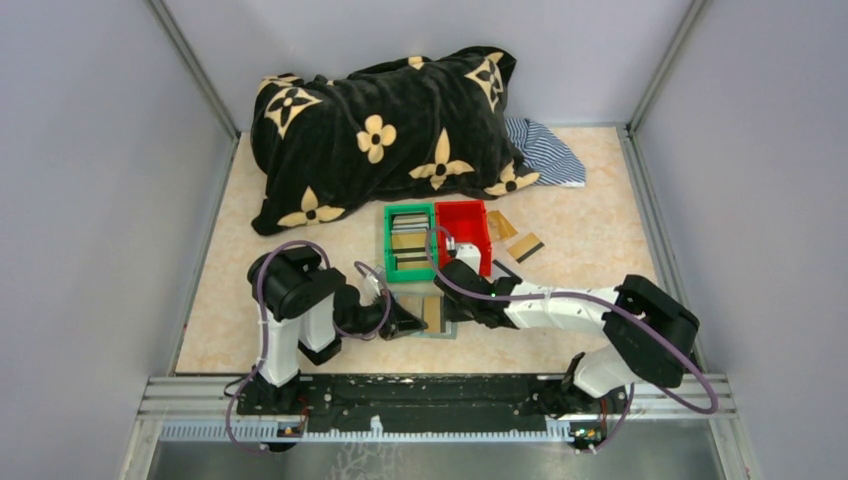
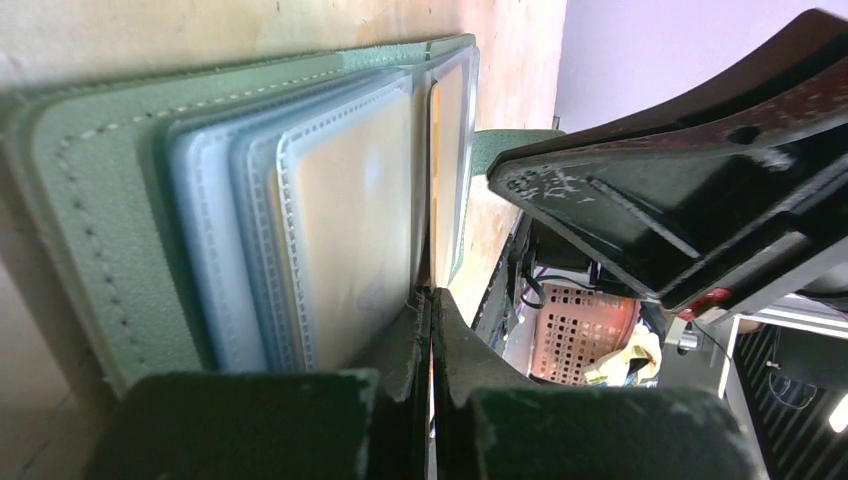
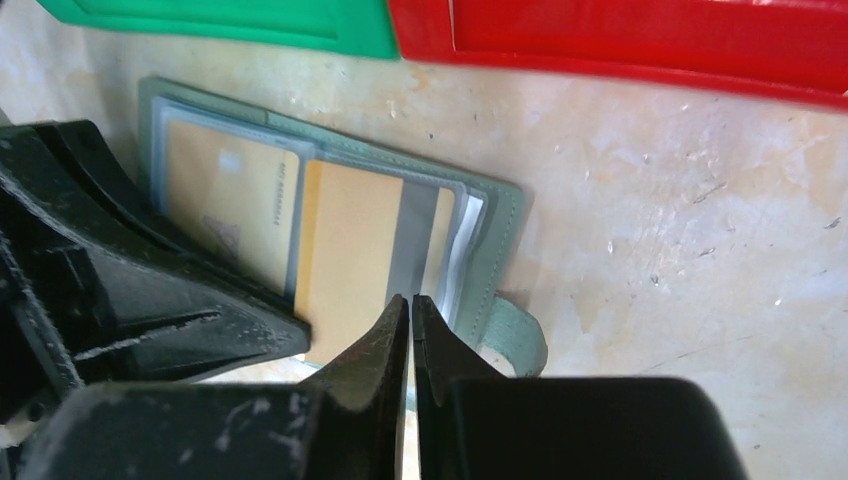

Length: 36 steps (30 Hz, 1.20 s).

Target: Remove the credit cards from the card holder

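Note:
The grey-green card holder (image 1: 437, 320) lies open on the table between my two grippers. Its see-through pockets show in the left wrist view (image 2: 350, 220). In the right wrist view a gold credit card (image 3: 345, 260) with a grey stripe sticks partway out of a pocket, and another gold card (image 3: 225, 195) sits inside the left pocket. My left gripper (image 1: 410, 325) (image 2: 432, 298) is shut, its tips resting on the holder's left half. My right gripper (image 1: 458, 303) (image 3: 411, 300) is shut, its tips right over the protruding card's stripe. Whether the tips touch the card cannot be told.
A green bin (image 1: 388, 240) holding cards and a red bin (image 1: 463, 222) stand just behind the holder. Two loose gold cards (image 1: 524, 247) lie right of the red bin. A black flowered blanket (image 1: 380, 130) and a striped cloth (image 1: 545, 150) fill the back.

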Each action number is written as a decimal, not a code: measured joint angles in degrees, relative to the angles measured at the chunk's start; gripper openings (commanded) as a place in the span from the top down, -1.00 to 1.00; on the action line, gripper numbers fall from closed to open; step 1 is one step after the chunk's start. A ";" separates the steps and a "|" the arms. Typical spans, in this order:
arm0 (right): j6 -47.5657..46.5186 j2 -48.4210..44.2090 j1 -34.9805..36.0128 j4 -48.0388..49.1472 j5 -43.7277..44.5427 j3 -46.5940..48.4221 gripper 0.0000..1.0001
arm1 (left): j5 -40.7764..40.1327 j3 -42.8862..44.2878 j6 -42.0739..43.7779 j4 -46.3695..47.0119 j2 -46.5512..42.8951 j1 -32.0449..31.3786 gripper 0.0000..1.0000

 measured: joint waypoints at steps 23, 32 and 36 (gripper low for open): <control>4.46 -1.07 0.57 5.86 -2.89 -6.21 1.00 | -0.17 -2.58 0.39 -0.04 -2.21 1.25 1.00; 4.48 -1.01 0.22 6.91 -3.87 -6.56 1.00 | -0.20 -3.17 0.61 -0.07 -2.64 1.97 1.00; 4.35 -1.01 0.13 6.91 -4.00 -6.56 1.00 | -0.15 -3.17 0.63 -0.07 -2.64 2.05 1.00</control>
